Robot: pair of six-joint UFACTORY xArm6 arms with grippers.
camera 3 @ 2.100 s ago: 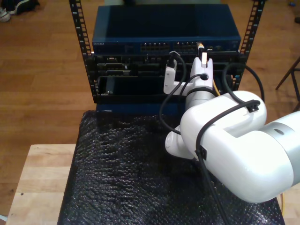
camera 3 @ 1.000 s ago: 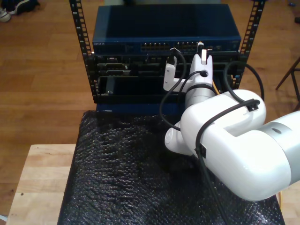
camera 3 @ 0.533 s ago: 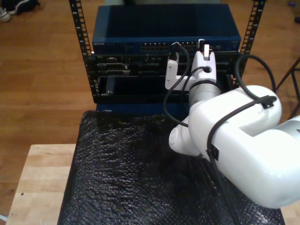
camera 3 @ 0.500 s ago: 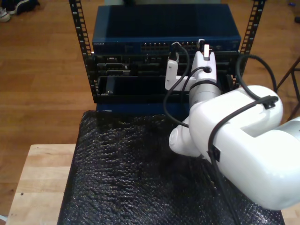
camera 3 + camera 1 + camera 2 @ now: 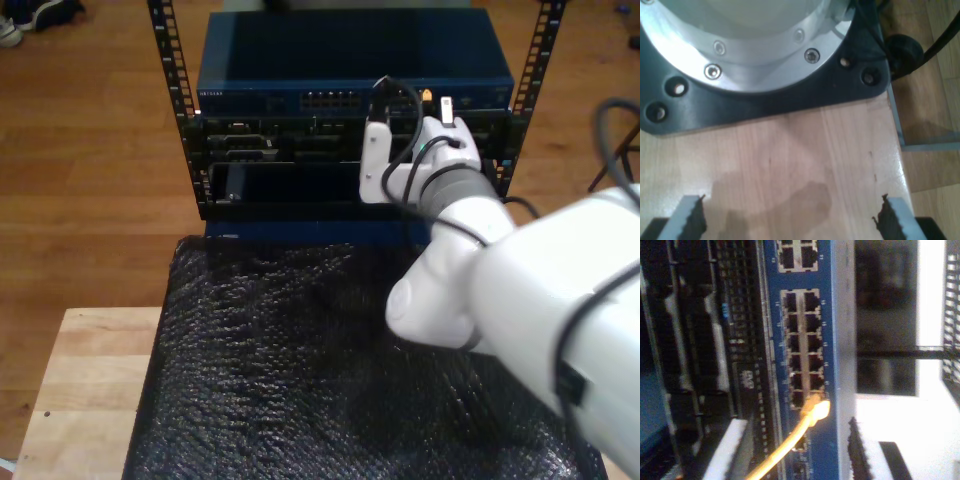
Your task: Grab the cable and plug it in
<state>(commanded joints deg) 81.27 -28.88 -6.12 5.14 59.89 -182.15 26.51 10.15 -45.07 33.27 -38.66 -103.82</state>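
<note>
now | one cable (image 5: 805, 425) plug at switch (image 5: 805, 345) port | second hand (image 5: 800, 460) holding it | first hand (image 5: 790, 220) wide

cable (image 5: 800, 432) | yellow-orange | plug at blue switch port, seating unclear

No text, label, brand or number can be read. The blue switch (image 5: 355, 75) carries a small pale marking at the exterior view's left end of its front strip, too blurred to make out. In my second wrist view, tiny pale marks sit beside the switch's ports (image 5: 801, 347), and a pale patch shows on the black unit (image 5: 747, 377) next to it; both are too small and soft to read.
</note>
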